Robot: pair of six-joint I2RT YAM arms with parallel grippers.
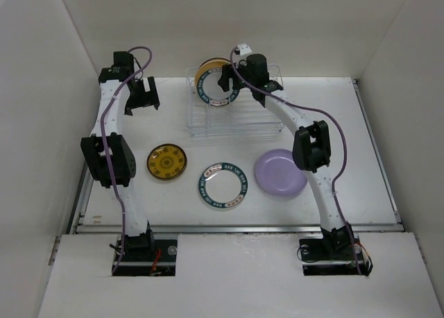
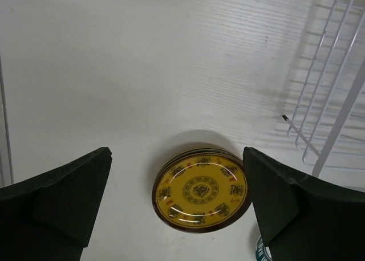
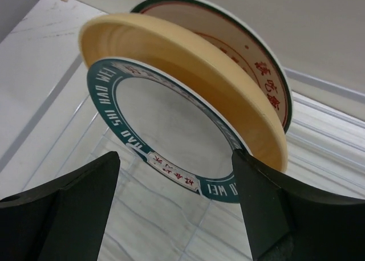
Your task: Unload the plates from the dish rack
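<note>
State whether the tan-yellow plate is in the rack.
In: the tan-yellow plate stands on edge in the dish rack, between two other plates.

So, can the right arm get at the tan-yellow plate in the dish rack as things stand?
Probably not directly. The teal-rimmed plate stands in front of the tan-yellow plate, between it and the open right gripper. Only its upper edge shows, so the front plate likely must come out first.

Glossy gold-patterned plate [image 2: 201, 194]; thin white wire dish rack [image 2: 328, 96].
</note>
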